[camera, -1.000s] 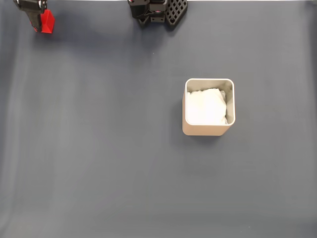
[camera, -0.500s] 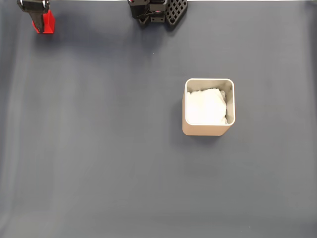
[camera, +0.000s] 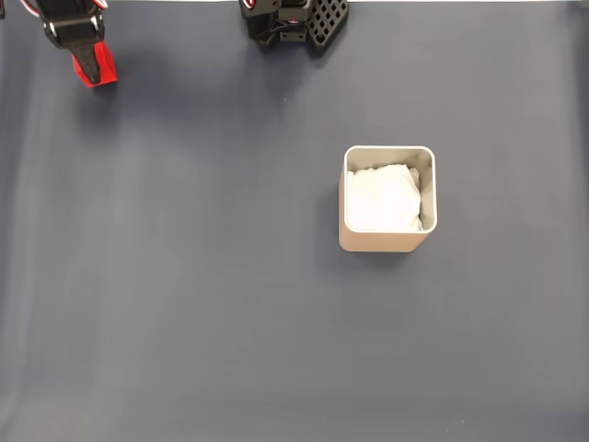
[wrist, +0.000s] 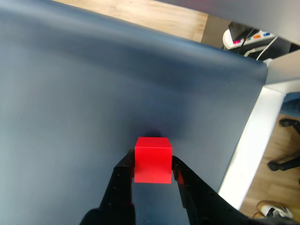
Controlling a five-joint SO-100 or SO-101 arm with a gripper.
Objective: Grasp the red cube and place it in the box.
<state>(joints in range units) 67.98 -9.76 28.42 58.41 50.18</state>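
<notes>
At the fixed view's top-left corner, the gripper (camera: pixel 90 66) points down-right, its fingers clamped on the red cube (camera: pixel 99 68), held above the dark mat (camera: pixel 230 304), well apart from the box (camera: pixel 387 241).

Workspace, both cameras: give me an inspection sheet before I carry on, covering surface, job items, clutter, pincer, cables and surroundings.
Surface: dark grey mat, smooth, faint creases.
Red cube: clamped between the pincer's fingers, at the top left corner in the fixed view; its shadow on the mat suggests it is lifted.
Box: upright, right of centre in the fixed view, white padding inside, far from the cube.
Clutter: nothing seen on the mat.
Pincer: shut on the red cube.
Arm base: black, at the top edge of the fixed view.
Cables: a power strip with plugs, off the table.
Surroundings: wooden floor, white table leg, chair castor.
</notes>
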